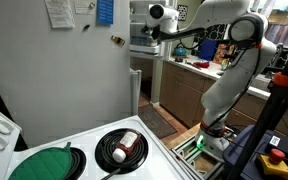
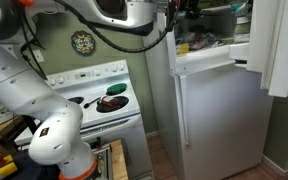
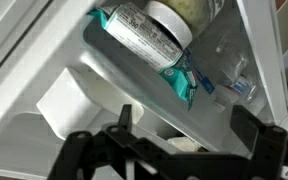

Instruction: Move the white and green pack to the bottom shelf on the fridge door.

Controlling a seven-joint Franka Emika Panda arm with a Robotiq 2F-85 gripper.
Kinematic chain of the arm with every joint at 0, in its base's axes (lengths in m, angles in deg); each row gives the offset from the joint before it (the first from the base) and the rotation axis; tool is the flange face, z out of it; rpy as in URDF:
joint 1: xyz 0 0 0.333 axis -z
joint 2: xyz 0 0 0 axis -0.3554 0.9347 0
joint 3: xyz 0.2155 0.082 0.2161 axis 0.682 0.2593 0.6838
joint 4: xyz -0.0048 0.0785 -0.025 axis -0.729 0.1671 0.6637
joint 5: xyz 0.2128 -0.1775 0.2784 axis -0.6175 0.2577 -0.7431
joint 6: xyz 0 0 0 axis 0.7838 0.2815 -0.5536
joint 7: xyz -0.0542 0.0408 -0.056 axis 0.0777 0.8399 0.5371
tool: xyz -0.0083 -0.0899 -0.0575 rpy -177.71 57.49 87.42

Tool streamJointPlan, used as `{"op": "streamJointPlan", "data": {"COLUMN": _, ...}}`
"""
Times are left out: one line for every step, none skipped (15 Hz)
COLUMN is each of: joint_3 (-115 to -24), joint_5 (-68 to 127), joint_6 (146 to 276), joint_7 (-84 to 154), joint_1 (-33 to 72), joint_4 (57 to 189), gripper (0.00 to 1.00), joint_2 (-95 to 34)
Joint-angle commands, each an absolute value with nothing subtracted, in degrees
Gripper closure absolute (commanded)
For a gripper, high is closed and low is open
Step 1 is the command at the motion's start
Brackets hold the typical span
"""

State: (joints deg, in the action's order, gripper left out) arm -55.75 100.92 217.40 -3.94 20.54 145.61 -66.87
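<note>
The white and green pack (image 3: 142, 42) lies on its side on a clear shelf of the fridge door (image 3: 209, 120), next to a jar with a white lid (image 3: 172, 20). My gripper (image 3: 189, 135) is open and empty, with its dark fingers spread wide just below the pack and not touching it. In both exterior views the arm reaches high into the open upper compartment of the white fridge (image 2: 219, 110), with the gripper (image 1: 144, 35) (image 2: 179, 10) at the top. The pack is hidden in both exterior views.
A white stove (image 2: 94, 100) stands beside the fridge, with a red-brown bottle (image 1: 121, 147) on one burner and a green cover (image 1: 44, 163) on another. The open upper fridge door (image 2: 279, 50) juts out. A small bottle (image 3: 239, 88) sits on the shelf beside the pack.
</note>
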Motion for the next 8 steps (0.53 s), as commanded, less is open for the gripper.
{"op": "streamJointPlan", "data": {"joint_3": -57.17, "joint_5": 93.18, "joint_6": 211.2, "joint_7": 3.27, "joint_1": 17.58, "joint_4": 150.43, "gripper": 0.0, "joint_2": -73.93}}
{"op": "streamJointPlan", "data": {"joint_3": -57.29, "joint_5": 92.1, "joint_6": 209.81, "joint_7": 4.85, "joint_1": 17.45, "joint_4": 151.05, "gripper": 0.0, "joint_2": -75.38}}
{"op": "streamJointPlan", "data": {"joint_3": -57.65, "joint_5": 90.56, "joint_6": 208.66, "joint_7": 6.88, "joint_1": 17.18, "joint_4": 151.61, "gripper": 0.0, "joint_2": -76.83}}
{"op": "streamJointPlan", "data": {"joint_3": -58.13, "joint_5": 89.64, "joint_6": 208.25, "joint_7": 9.01, "joint_1": 17.04, "joint_4": 152.4, "gripper": 0.0, "joint_2": -78.34}}
{"op": "streamJointPlan", "data": {"joint_3": -58.46, "joint_5": 88.74, "joint_6": 207.53, "joint_7": 11.37, "joint_1": 17.02, "joint_4": 153.03, "gripper": 0.0, "joint_2": -79.76}}
{"op": "streamJointPlan", "data": {"joint_3": -59.61, "joint_5": 86.96, "joint_6": 208.21, "joint_7": 14.55, "joint_1": 16.53, "joint_4": 153.93, "gripper": 0.0, "joint_2": -81.27}}
{"op": "streamJointPlan", "data": {"joint_3": -60.37, "joint_5": 85.15, "joint_6": 208.43, "joint_7": 17.0, "joint_1": 16.34, "joint_4": 154.61, "gripper": 0.0, "joint_2": -82.58}}
{"op": "streamJointPlan", "data": {"joint_3": -61.42, "joint_5": 82.77, "joint_6": 209.1, "joint_7": 19.44, "joint_1": 15.87, "joint_4": 155.34, "gripper": 0.0, "joint_2": -83.91}}
